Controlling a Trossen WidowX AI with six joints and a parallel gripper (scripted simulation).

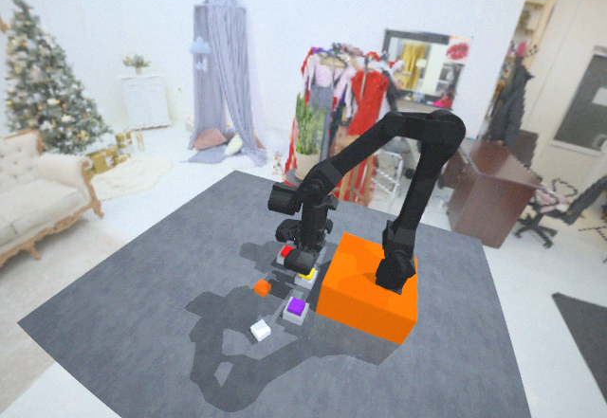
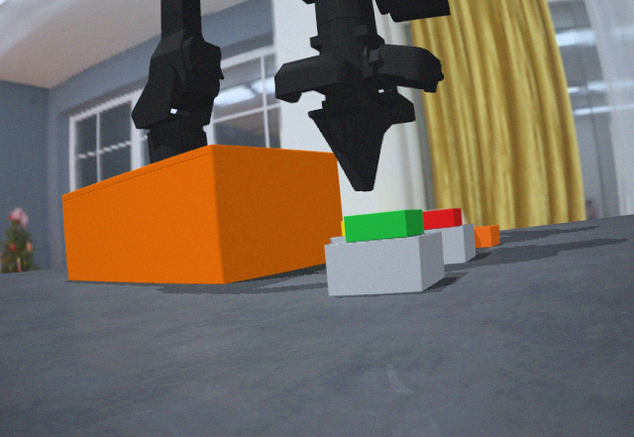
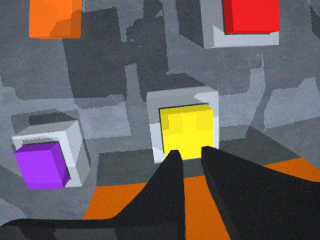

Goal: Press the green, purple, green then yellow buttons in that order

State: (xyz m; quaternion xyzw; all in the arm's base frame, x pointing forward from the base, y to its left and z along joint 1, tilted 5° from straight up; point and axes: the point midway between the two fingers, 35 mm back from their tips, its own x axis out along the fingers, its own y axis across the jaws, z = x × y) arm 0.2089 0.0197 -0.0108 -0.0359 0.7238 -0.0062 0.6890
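Note:
My gripper (image 1: 302, 260) (image 2: 361, 185) (image 3: 190, 156) is nearly shut, with only a narrow gap between the fingers, and holds nothing. It hangs point down a little above the yellow button (image 1: 311, 274) (image 3: 187, 129), tips at that button's near edge. The green button (image 2: 381, 225) stands on its grey base in front of the gripper in the exterior view; in the top view the gripper hides it. The purple button (image 1: 296, 306) (image 3: 39, 165) sits to the left in the wrist view. The red button (image 1: 285, 250) (image 2: 443, 217) (image 3: 250, 15) is beyond the yellow one.
A small orange block (image 1: 262, 286) (image 2: 486, 235) (image 3: 54, 17) lies left of the buttons and a white block (image 1: 260, 329) lies nearer the front. The arm stands on a big orange box (image 1: 362, 296) (image 2: 204, 212) right beside the buttons.

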